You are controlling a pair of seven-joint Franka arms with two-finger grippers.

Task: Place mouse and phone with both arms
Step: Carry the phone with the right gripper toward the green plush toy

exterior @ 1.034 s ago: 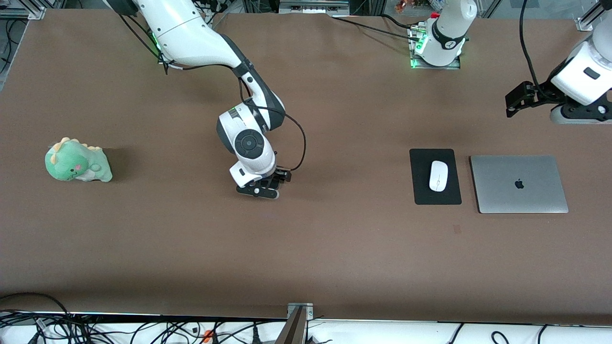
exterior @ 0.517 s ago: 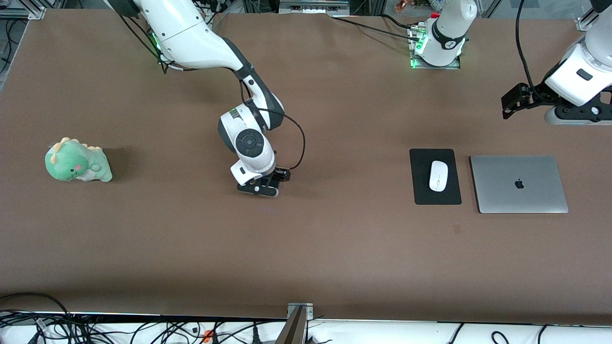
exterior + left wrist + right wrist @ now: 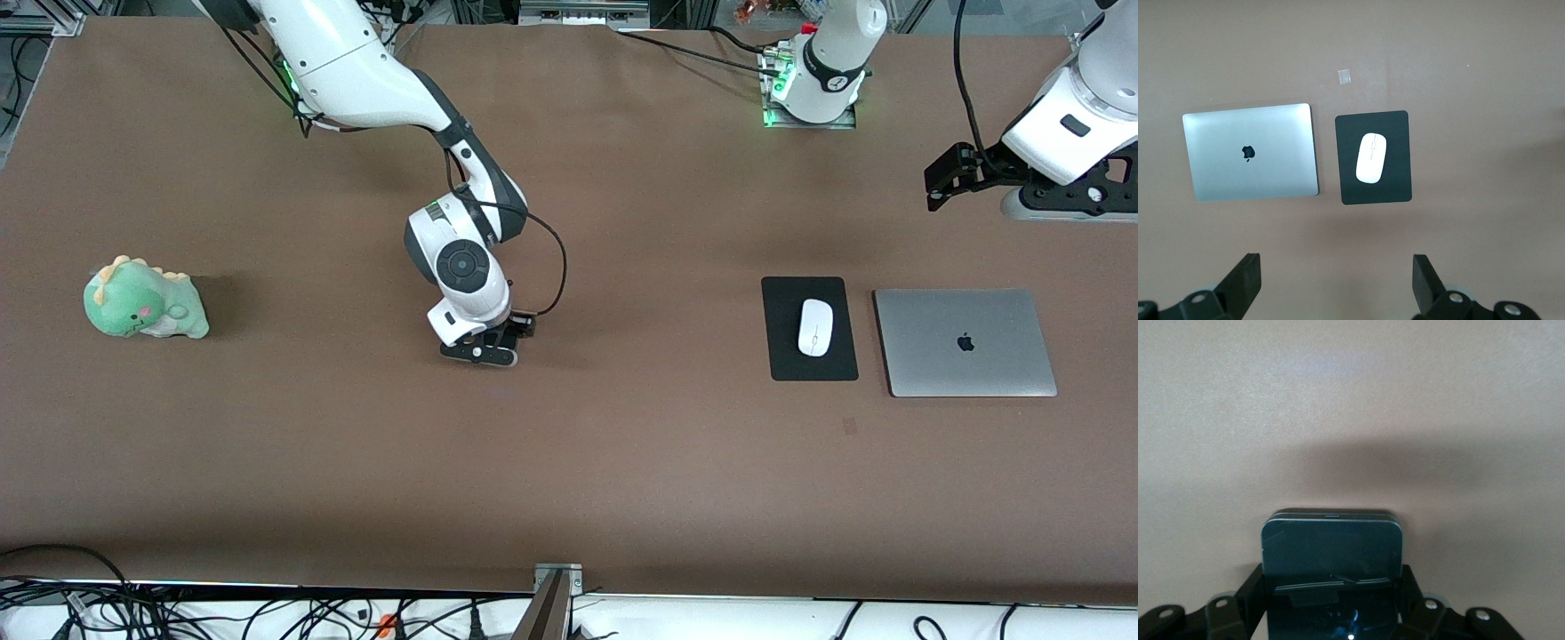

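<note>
The white mouse lies on a black pad beside a silver laptop, toward the left arm's end of the table. It also shows in the left wrist view. My left gripper is open and empty, high over the table near the laptop; its jaws stand wide apart. My right gripper is low over the middle of the table. It is shut on the black phone, which sticks out past its fingers close above the tabletop. The phone is hidden in the front view.
The closed silver laptop lies beside the pad, toward the left arm's end. A green dinosaur plush sits toward the right arm's end. A small tape mark is nearer the front camera than the pad. Cables hang along the table's front edge.
My left gripper has shifted slightly sideways at the same height. My right gripper with the phone has barely shifted. The mouse has not moved.
</note>
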